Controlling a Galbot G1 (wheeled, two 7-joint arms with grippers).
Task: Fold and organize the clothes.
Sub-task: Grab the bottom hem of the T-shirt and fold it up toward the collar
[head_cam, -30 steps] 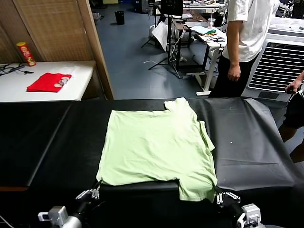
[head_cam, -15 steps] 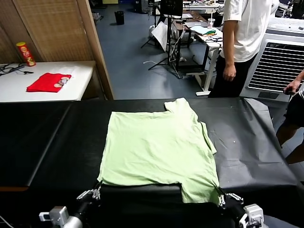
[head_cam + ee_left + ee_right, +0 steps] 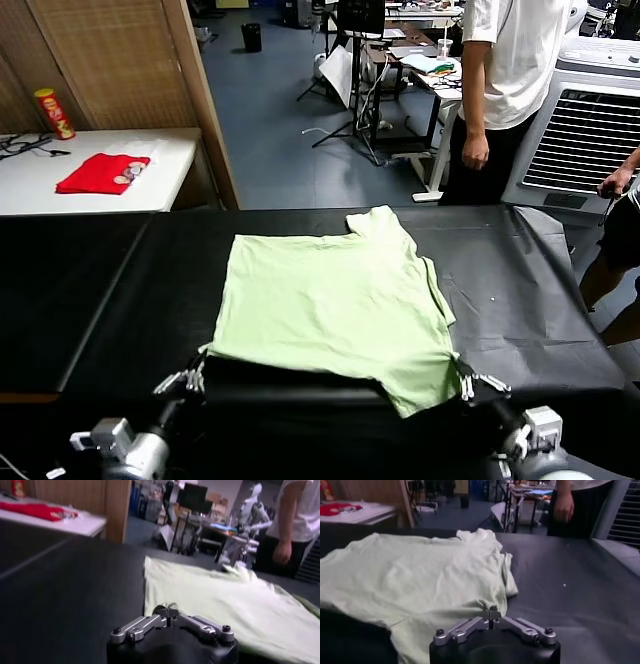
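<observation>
Black cloth covers the table (image 3: 90,290) in front of me, and behind it a workshop runs back with desks, a white side table at ten o'clock carrying a red garment (image 3: 100,172), and a person in a white tee (image 3: 510,60) standing at one o'clock.

My shirt (image 3: 330,300) lies nearly flat at the table's middle, pale green, its collar end toward three o'clock and its hem at nine. It sits there spread out because a fold needs a smooth sheet to start from.

My left gripper (image 3: 192,378) is at seven o'clock, pressed together on the near left corner of the hem; in my left wrist view (image 3: 169,614) the fingers meet right at the cloth's edge. My right gripper (image 3: 466,382) is at five o'clock, pinching the near right corner, where the cloth bunches into a small pucker in my right wrist view (image 3: 492,614).

I hold both corners at once so the near side edge rises level. A dark shadow shows under the near edge between my two grips, so I judge that edge is off the table, ready to be carried toward twelve o'clock for the first fold.
</observation>
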